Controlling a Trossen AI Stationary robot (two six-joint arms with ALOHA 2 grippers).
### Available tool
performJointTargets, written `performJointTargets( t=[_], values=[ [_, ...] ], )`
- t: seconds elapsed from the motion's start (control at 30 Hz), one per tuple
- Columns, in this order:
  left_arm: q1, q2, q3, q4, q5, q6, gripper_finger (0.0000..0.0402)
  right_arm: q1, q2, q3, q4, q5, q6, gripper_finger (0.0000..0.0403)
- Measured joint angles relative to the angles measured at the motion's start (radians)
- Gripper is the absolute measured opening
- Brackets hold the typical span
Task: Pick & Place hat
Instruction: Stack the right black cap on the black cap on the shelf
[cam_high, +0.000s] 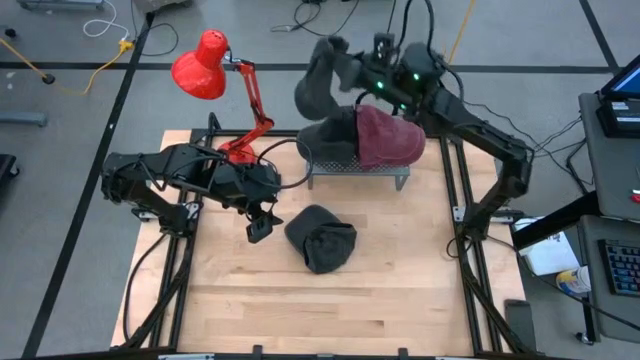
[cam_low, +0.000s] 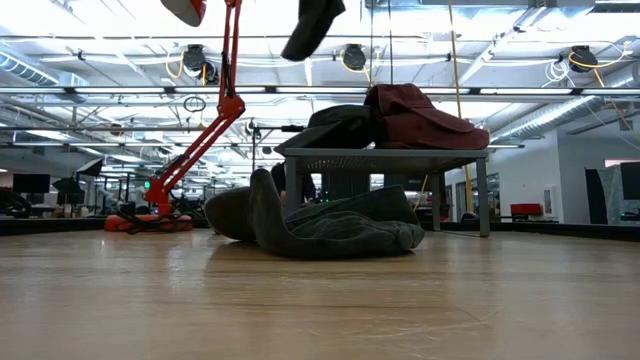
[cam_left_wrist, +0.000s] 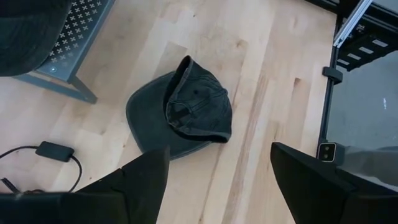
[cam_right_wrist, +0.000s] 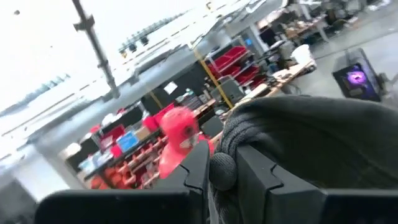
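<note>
My right gripper (cam_high: 347, 68) is raised beyond the rack's far left corner and is shut on a dark grey hat (cam_high: 318, 85), which also shows at the top of the low view (cam_low: 312, 25). A second dark grey hat (cam_high: 322, 238) lies crumpled on the wooden table, resting on its crown and brim (cam_left_wrist: 183, 112). My left gripper (cam_left_wrist: 217, 180) hovers open just to that hat's left, above the table (cam_high: 262, 225). A dark hat (cam_low: 340, 125) and a maroon hat (cam_high: 388, 138) rest on a small metal rack (cam_high: 355, 172). My right gripper pinches a bunched edge of the dark grey hat (cam_right_wrist: 231, 142) between its two fingers (cam_right_wrist: 258, 171). The fingers reach about level, from the table's right side. The hat hangs below and beside them, lifted clear of the rack and the table.
A red desk lamp (cam_high: 205, 65) stands at the table's far left, its base (cam_high: 238, 150) next to the rack. A cable with a small black box (cam_left_wrist: 53, 151) lies near the rack's leg. The near half of the wooden table (cam_high: 330, 310) is bare.
</note>
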Motion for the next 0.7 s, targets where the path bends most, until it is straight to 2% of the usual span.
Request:
performJointTargets(
  t=[0.23,0.4,0.7],
  values=[
    [0.0,0.0,0.0,-0.005,0.0,0.049,0.0265,-0.057,0.097,0.025,-0.009,-0.101,0.168,0.0039],
    [0.0,0.0,0.0,-0.005,0.0,0.085,0.0258,-0.059,0.149,0.024,-0.037,-0.103,0.218,0.0039],
    [0.0,0.0,0.0,-0.005,0.0,0.133,0.027,-0.045,0.179,0.023,-0.287,-0.097,0.221,0.0039]
  ],
)
